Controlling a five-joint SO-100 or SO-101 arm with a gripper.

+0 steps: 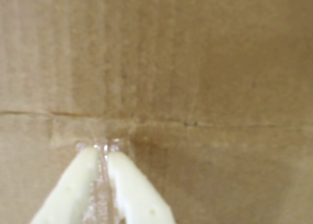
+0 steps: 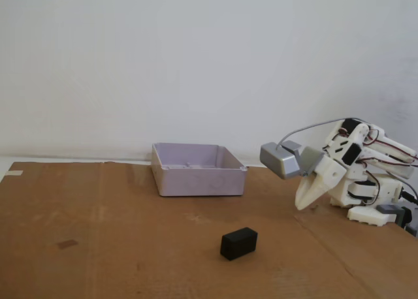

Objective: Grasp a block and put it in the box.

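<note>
there is one block (image 2: 238,243), one box (image 2: 198,169), one arm (image 2: 366,175) and one gripper (image 2: 300,207) in the fixed view. the block is a small matte black brick with squared edges, lying on the cardboard sheet (image 2: 130,234) toward the front, well apart from the box and apart from the gripper, which is off to its right and a bit further back. the box is a shallow square tray of pale lavender-grey plastic with low straight walls and a thin rim, sitting on the cardboard near the back edge, by the plain white wall (image 2: 196,57); nothing can be seen inside it from this angle. the arm is white printed plastic with red and black wires looping over its joints, folded low at the right side, and a grey boxy camera module (image 2: 281,158) sticks out from the wrist. the cardboard is brown, corrugated, with faint ribbing and a crease line (image 1: 195,123) across it in the wrist view. in that same view the gripper (image 1: 104,153) shows two cream-white tapered fingers (image 1: 78,185) with their tips drawn together, only a thin slit between them, gripping nothing, pointed down at bare cardboard. neither block nor box appears in the wrist view.
</note>
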